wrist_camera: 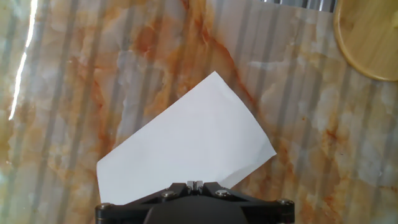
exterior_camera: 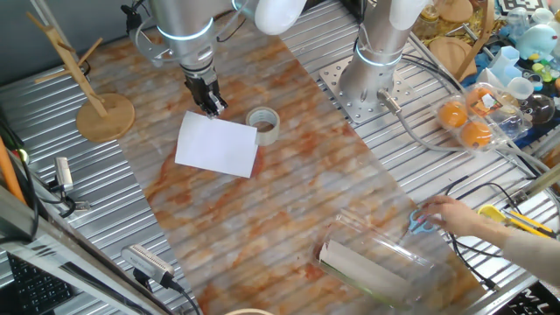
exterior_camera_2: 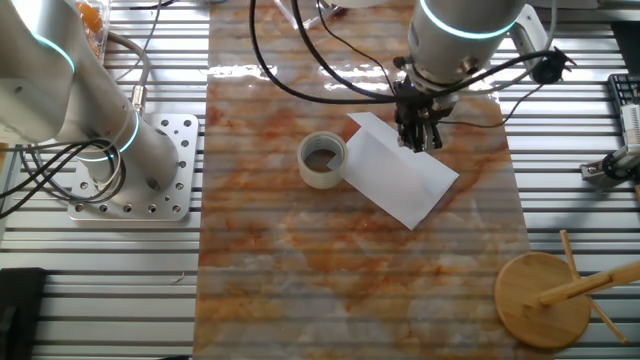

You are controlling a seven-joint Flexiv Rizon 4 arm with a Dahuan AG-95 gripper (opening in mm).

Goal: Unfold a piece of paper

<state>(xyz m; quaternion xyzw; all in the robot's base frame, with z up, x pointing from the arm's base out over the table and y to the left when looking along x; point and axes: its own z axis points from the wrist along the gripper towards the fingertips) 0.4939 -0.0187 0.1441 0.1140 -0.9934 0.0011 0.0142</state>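
The piece of paper (exterior_camera: 217, 145) is a white folded sheet lying on the marbled mat, and it also shows in the other fixed view (exterior_camera_2: 400, 172) and the hand view (wrist_camera: 186, 146). My gripper (exterior_camera: 212, 108) stands at the sheet's far edge, seen from above in the other fixed view (exterior_camera_2: 419, 138). In the hand view my gripper (wrist_camera: 195, 184) has its fingertips pressed together at the sheet's near edge, which they hide. The rest of the sheet lies nearly flat.
A grey tape roll (exterior_camera: 263, 125) sits right beside the paper (exterior_camera_2: 323, 160). A wooden stand (exterior_camera: 103, 116) is at the left. A beige rolled sheet in clear plastic (exterior_camera: 367, 262) and a person's hand (exterior_camera: 455, 219) are at the front right. A second arm's base (exterior_camera: 372, 83) stands behind.
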